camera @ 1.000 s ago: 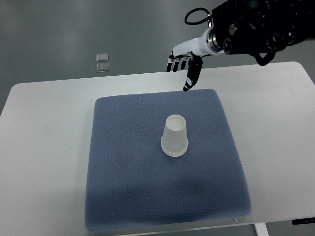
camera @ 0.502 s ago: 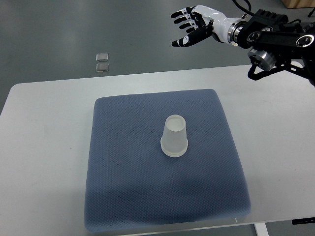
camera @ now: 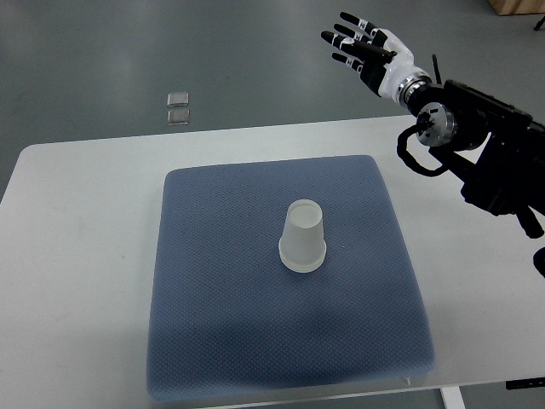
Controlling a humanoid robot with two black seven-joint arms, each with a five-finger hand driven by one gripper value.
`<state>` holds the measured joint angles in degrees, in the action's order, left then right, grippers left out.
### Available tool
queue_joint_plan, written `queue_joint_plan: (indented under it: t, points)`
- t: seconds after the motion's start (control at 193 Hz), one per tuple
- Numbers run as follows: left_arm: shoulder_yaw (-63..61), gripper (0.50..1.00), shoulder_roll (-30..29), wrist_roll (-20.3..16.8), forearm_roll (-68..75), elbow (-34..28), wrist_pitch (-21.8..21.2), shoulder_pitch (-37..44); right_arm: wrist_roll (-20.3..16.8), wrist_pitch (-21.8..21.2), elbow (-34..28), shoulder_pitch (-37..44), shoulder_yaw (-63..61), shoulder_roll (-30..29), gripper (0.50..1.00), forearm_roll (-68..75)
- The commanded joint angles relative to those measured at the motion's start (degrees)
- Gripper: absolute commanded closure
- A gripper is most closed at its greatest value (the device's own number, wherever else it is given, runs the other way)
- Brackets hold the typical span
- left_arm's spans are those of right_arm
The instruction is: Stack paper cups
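Note:
A stack of translucent white paper cups (camera: pixel 302 237) stands upside down, wide rim downwards, near the middle of the blue-grey mat (camera: pixel 221 324). My right hand (camera: pixel 362 47) is raised well beyond the table's far edge, far up and to the right of the cups. Its fingers (camera: pixel 347 38) are spread and it holds nothing. The black right forearm (camera: pixel 481 145) runs down to the picture's right edge. The left arm does not show.
The mat lies on a white table (camera: pixel 77 256). Two small clear square objects (camera: pixel 177 107) lie on the grey floor beyond the table's far left. A brown box corner (camera: pixel 515 5) shows at the top right.
My right hand has swung up and to the right, away from the mat's far edge, while the forearm dropped lower along the right side. The cups have not moved.

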<state>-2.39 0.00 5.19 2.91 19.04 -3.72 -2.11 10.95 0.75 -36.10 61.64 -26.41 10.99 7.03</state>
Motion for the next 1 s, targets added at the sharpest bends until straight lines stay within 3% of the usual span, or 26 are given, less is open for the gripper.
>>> queue_joint_plan:
  t: [0.0, 0.114, 0.181, 0.295, 0.404, 0.994]
  points:
    - [0.01, 0.5, 0.0, -0.01, -0.01, -0.05, -0.06, 0.0, 1.01, -5.76, 3.49, -4.16, -5.4, -1.41, 0.64, -0.08]
    - [-0.07, 0.5, 0.0, -0.01, -0.01, -0.05, 0.03, 0.44, 2.41, -13.4, 5.16, -7.59, -8.48, -2.2, 0.638, 0.0]
    - [-0.07, 0.5, 0.0, 0.08, -0.01, -0.05, -0.06, 0.44, 2.5, -18.14, 6.04, -9.08, -9.36, -2.11, 0.585, -0.08]
    - [-0.07, 0.5, 0.0, 0.08, -0.01, -0.14, -0.06, 0.53, 3.11, -22.36, 7.71, -10.58, -9.45, -2.29, 0.583, 0.0]
    - [0.01, 0.5, 0.0, 0.08, -0.01, -0.23, -0.06, 0.53, 4.7, -23.33, 8.5, -11.19, -9.36, -2.64, 0.583, 0.18]
    - [0.1, 0.5, 0.0, 0.08, -0.01, -0.58, -0.06, 0.44, 4.87, -22.28, 10.61, -12.07, -9.36, -4.48, 0.574, 0.27]
